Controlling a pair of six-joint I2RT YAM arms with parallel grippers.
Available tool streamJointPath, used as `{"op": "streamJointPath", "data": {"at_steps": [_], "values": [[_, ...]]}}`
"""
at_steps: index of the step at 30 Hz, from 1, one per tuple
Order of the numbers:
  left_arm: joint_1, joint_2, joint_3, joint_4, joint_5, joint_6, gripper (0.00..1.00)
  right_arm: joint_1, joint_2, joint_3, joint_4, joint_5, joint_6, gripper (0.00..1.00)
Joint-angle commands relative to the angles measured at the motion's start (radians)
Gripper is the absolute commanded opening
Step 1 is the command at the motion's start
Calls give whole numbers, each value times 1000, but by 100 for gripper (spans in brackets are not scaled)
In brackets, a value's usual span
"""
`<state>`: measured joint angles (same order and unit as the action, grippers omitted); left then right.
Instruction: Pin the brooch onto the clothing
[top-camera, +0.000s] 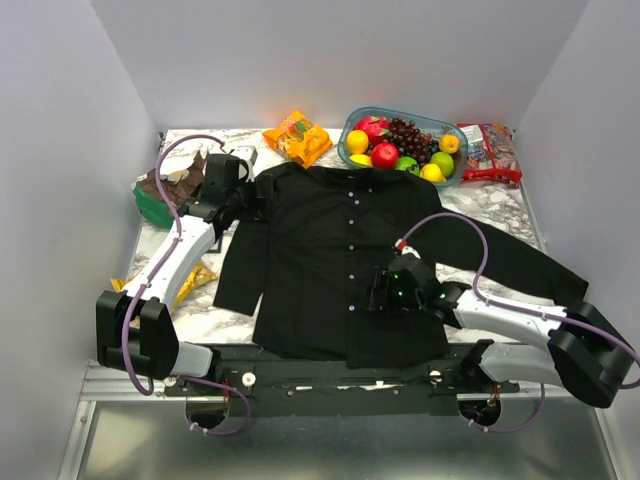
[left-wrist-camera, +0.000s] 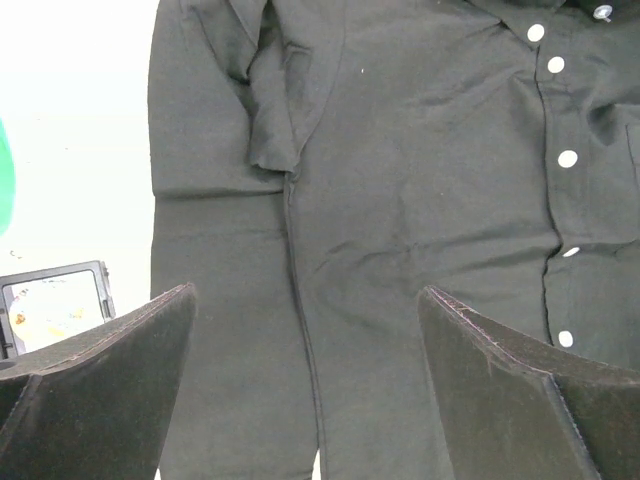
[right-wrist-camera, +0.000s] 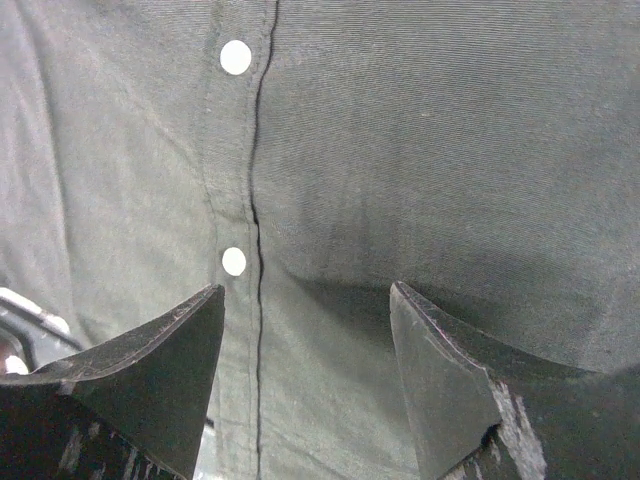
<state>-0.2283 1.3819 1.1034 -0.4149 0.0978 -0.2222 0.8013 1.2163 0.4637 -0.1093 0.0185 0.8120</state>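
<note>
Left gripper (left-wrist-camera: 307, 292) and right gripper (right-wrist-camera: 306, 288) gape empty above clothing (left-wrist-camera: 400, 150); brooch (left-wrist-camera: 603, 12) apparently rests ahead-right of left gripper, fastening unverified.

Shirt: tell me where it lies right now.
In the top view the black shirt lies spread across the table's middle, collar toward the fruit bowl at the far edge, hem at the near edge. The right tool is over its lower front.
</note>
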Motion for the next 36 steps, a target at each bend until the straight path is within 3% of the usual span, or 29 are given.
{"op": "streamJointPath", "data": {"at_steps": [1, 9, 13, 14, 20, 24, 26, 31, 36], "values": [[4, -35, -16, -9, 34, 11, 99, 30, -76, -106, -202, 3, 91, 75], [-26, -43, -33, 21, 46, -16, 99, 39, -227, -27, -346, 64, 73, 77], [-80, -24, 5, 24, 51, -19, 99, 23, -248, 177, -443, 168, -55, 90], [-88, -8, 22, 16, 62, -28, 99, -34, -244, 266, -443, 172, -135, 91], [-123, 49, 134, 41, 161, -106, 99, -344, -66, 556, -389, 49, -370, 89], [-164, 132, 217, 56, 180, -137, 99, -532, 96, 702, -337, -124, -390, 88], [-190, 213, 295, 42, 180, -138, 99, -603, 191, 759, -320, -134, -398, 88], [-230, 382, 429, 48, 192, -160, 97, -657, 347, 811, -297, -71, -416, 86], [-238, 526, 388, 218, 241, -270, 94, -657, 463, 762, -225, -132, -415, 82]]}}
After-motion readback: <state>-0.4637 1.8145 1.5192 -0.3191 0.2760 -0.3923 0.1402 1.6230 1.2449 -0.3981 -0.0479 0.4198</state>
